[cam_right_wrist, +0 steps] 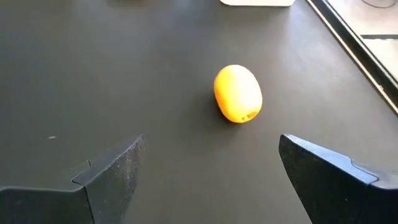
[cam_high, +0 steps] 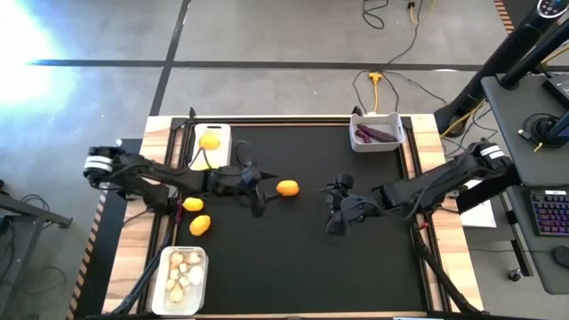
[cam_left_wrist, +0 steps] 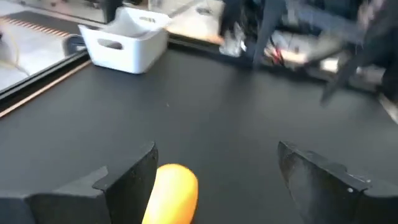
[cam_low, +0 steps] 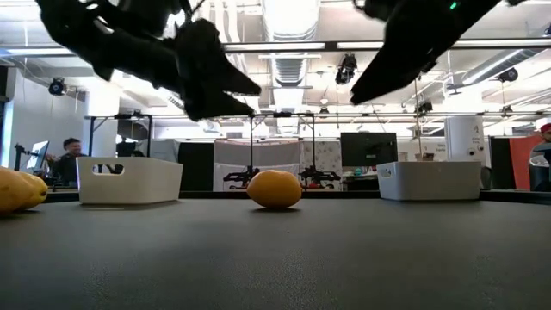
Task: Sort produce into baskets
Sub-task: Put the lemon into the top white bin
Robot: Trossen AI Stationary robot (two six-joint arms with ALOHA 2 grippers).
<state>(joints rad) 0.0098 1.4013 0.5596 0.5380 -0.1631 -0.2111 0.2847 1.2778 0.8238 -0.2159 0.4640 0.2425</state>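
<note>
Lemon (cam_high: pixel 287 188) lying loose on the black mat (cam_high: pixel 293 258), left gripper (cam_high: pixel 260 189) just beside it with jaws spread and holding nothing, right gripper (cam_high: pixel 336 212) well apart from the lemon, jaws wide and seemingly empty, two more lemons (cam_high: pixel 195 216) near the mat's left edge.

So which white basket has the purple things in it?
The basket at the table's far edge on the right arm's side holds the purple pieces. The far-left basket holds a lemon; the near-left basket holds whitish pieces.

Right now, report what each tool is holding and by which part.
Nothing is held. The left tool is open beside the lemon on the mat; the right tool is open and empty, farther from it.
</note>
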